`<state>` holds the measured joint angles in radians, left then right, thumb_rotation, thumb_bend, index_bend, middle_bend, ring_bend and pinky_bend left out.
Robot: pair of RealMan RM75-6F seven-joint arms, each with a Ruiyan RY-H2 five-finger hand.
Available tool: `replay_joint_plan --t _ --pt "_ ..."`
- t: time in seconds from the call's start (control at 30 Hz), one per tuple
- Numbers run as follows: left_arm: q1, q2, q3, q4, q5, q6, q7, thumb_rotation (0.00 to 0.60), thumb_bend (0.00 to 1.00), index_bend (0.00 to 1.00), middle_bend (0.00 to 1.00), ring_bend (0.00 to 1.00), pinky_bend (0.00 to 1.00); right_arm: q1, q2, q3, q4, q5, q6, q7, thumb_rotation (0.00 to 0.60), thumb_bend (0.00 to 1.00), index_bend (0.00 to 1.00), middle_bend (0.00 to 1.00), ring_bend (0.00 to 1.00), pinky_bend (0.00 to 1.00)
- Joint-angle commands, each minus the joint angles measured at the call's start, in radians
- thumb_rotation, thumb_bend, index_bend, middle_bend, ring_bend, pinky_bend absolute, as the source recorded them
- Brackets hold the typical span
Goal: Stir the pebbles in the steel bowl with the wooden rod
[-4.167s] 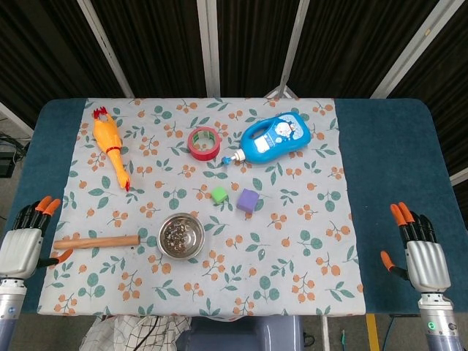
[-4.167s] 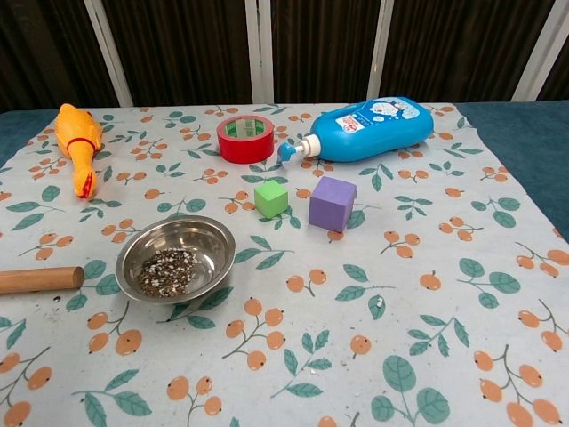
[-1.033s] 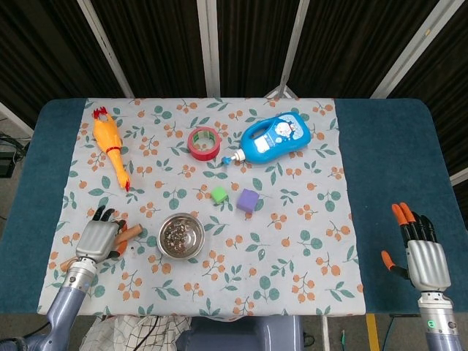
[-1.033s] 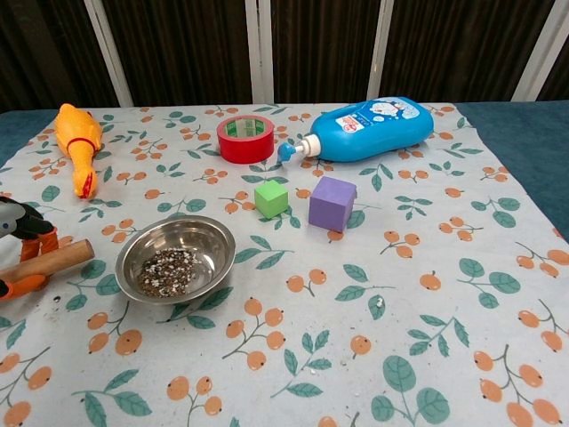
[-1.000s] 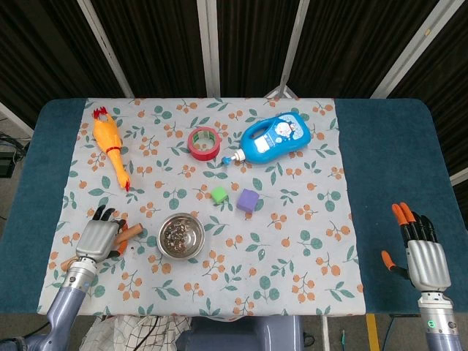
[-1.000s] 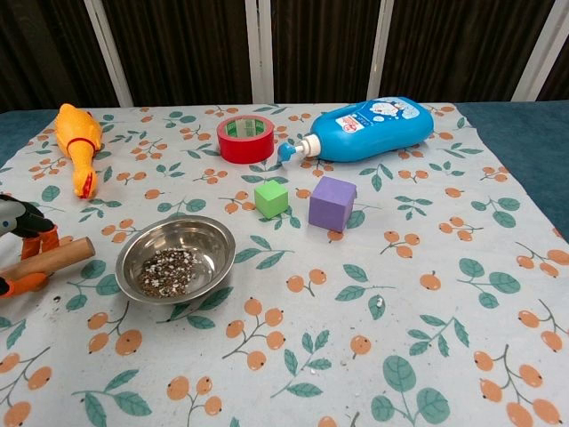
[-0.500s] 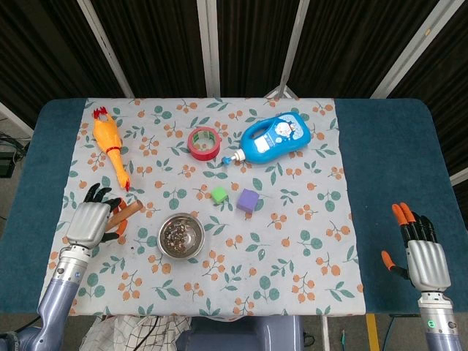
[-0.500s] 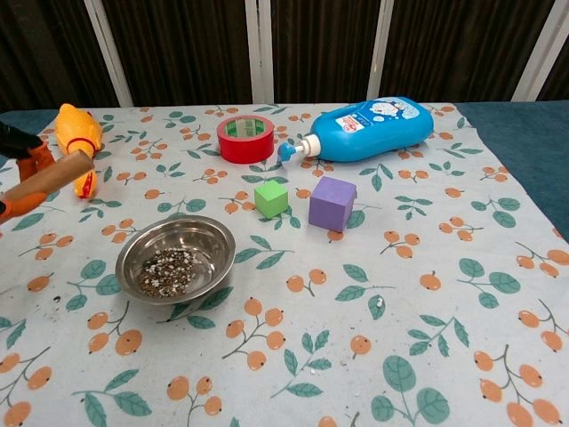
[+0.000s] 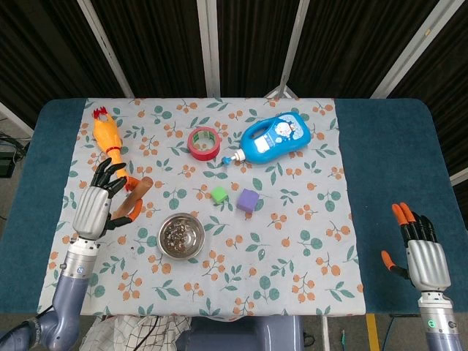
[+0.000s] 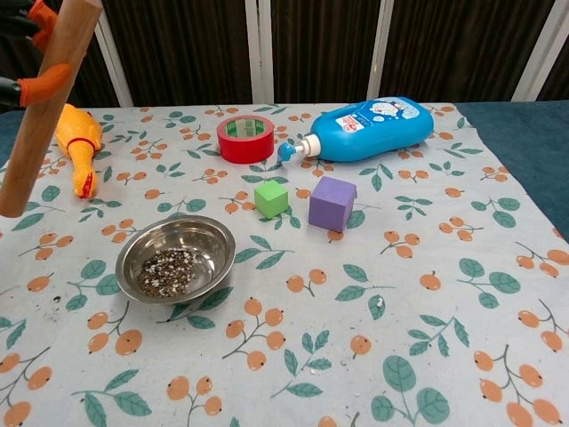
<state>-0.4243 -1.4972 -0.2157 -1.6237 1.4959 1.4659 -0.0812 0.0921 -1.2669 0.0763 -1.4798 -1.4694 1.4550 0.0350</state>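
Note:
The steel bowl [image 9: 180, 235] with grey pebbles [image 10: 167, 272] sits on the floral cloth near its front left. My left hand [image 9: 96, 207] holds the wooden rod [image 10: 43, 111] lifted off the table, left of the bowl. In the chest view the rod hangs steeply tilted, its lower end above the cloth to the bowl's left, with orange-tipped fingers [image 10: 37, 86] wrapped round its upper part. In the head view only the rod's top end [image 9: 142, 186] shows past the hand. My right hand [image 9: 425, 256] is held open above the table's front right, far from everything.
A rubber chicken [image 9: 110, 143] lies behind the left hand. Red tape [image 9: 205, 142] and a blue bottle [image 9: 275, 137] lie at the back centre. A green cube [image 9: 219, 194] and a purple cube [image 9: 248, 199] stand just behind and right of the bowl.
The left hand took the rod off the cloth, raised it and swung it from lying flat to steeply upright. The bowl and the right hand have not moved.

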Motion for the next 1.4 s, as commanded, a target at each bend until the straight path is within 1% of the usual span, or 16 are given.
replay_joint_plan --t 0.03,0.2,0.27,0.37,0.67,1.03,1.4 --pt "-0.022 -0.097 -0.015 0.095 0.075 0.069 -0.158 0.600 0.99 0.59 0.67 0.16 0.00 0.000 0.000 0.000 0.001 0.000 -0.001 0.001 0.600 0.35 0.00 0.00 0.00 0.00" --pt "-0.039 -0.182 -0.001 0.213 0.141 0.129 -0.313 0.600 0.99 0.59 0.67 0.17 0.00 0.002 0.000 0.001 0.001 0.002 -0.003 0.003 0.600 0.35 0.00 0.00 0.00 0.00" --pt "-0.041 -0.208 0.008 0.244 0.156 0.148 -0.370 0.600 0.99 0.59 0.67 0.17 0.00 0.002 0.000 0.002 0.001 0.004 -0.005 0.004 0.600 0.35 0.00 0.00 0.00 0.00" --pt "-0.042 -0.241 0.022 0.288 0.169 0.167 -0.420 0.600 0.99 0.59 0.67 0.17 0.00 0.002 0.000 0.002 0.000 0.006 -0.008 0.004 0.600 0.35 0.00 0.00 0.00 0.00" --pt "-0.047 -0.307 0.041 0.369 0.181 0.195 -0.502 0.600 0.99 0.59 0.67 0.17 0.00 0.004 0.001 0.002 -0.005 0.009 -0.012 0.004 0.600 0.35 0.00 0.00 0.00 0.00" --pt "-0.072 -0.380 0.043 0.446 0.163 0.173 -0.570 0.600 0.99 0.59 0.67 0.17 0.00 0.005 0.005 0.005 -0.009 0.020 -0.023 0.017 0.600 0.35 0.00 0.00 0.00 0.00" --pt "-0.090 -0.447 0.059 0.568 0.167 0.175 -0.655 0.600 0.98 0.59 0.67 0.17 0.00 0.004 0.007 0.006 -0.015 0.027 -0.025 0.019 0.600 0.35 0.00 0.00 0.00 0.00"
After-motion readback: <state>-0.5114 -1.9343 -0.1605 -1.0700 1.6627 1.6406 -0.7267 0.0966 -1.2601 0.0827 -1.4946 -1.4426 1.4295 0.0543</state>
